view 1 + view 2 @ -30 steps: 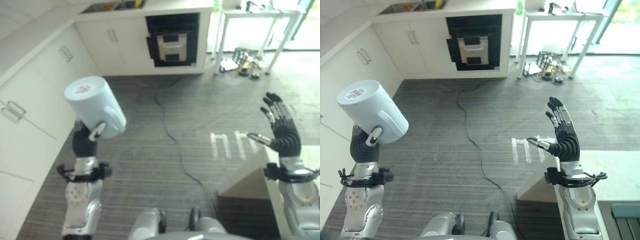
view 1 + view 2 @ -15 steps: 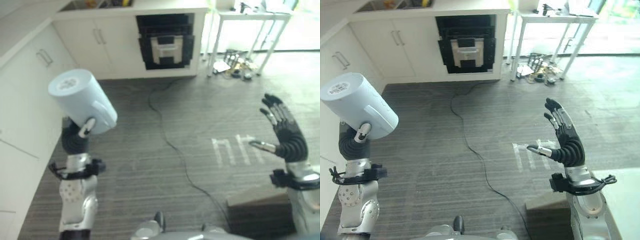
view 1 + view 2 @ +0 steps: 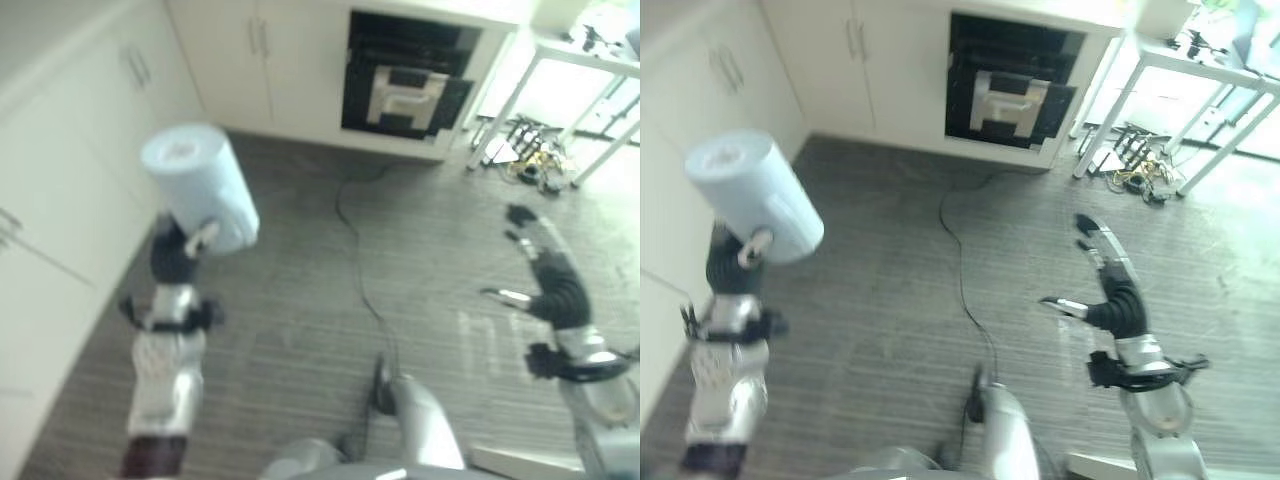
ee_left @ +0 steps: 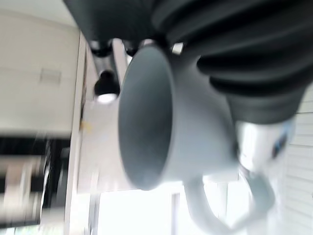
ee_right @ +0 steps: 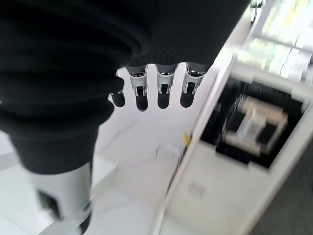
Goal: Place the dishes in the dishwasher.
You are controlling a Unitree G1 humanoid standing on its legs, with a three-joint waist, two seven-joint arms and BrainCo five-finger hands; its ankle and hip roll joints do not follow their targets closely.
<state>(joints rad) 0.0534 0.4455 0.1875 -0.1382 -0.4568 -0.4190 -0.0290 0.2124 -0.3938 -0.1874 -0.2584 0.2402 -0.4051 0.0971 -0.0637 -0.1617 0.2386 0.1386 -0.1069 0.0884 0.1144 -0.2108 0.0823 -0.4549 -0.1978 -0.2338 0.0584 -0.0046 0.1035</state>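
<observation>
Left hand (image 3: pixel 178 252) at 9 o'clock in the head views, raised; fingers and thumb curled round a pale blue mug (image 3: pixel 198 187), thumb tip lying on the mug wall; mug is tilted, base up toward the camera, mouth facing down and away; left wrist view shows the open mouth and the handle hanging free, not gripped.

Risk 1: grip is on the smooth body only, judging by the free handle; any jolt while walking could let the mug slip or rotate out of the fingers and drop to the grey wood floor (image 3: pixel 330 300); ceramic would likely chip or break.

Risk 2: white cabinets (image 3: pixel 70 190) stand just beside the left arm at 9–10 o'clock; a wide swing could clip the mug on a door or handle.

Dark built-in appliance (image 3: pixel 405 75) at 12–1 o'clock, well apart from both hands; whether its door is open I cannot tell.

Right hand (image 3: pixel 1110 290) at 3 o'clock, empty, fingers straight and slightly spread, thumb out; white table (image 3: pixel 1200 110) legs and clutter at 2 o'clock could catch it in a turn.

Writing: a small round label on the mug base; nothing legible.
</observation>
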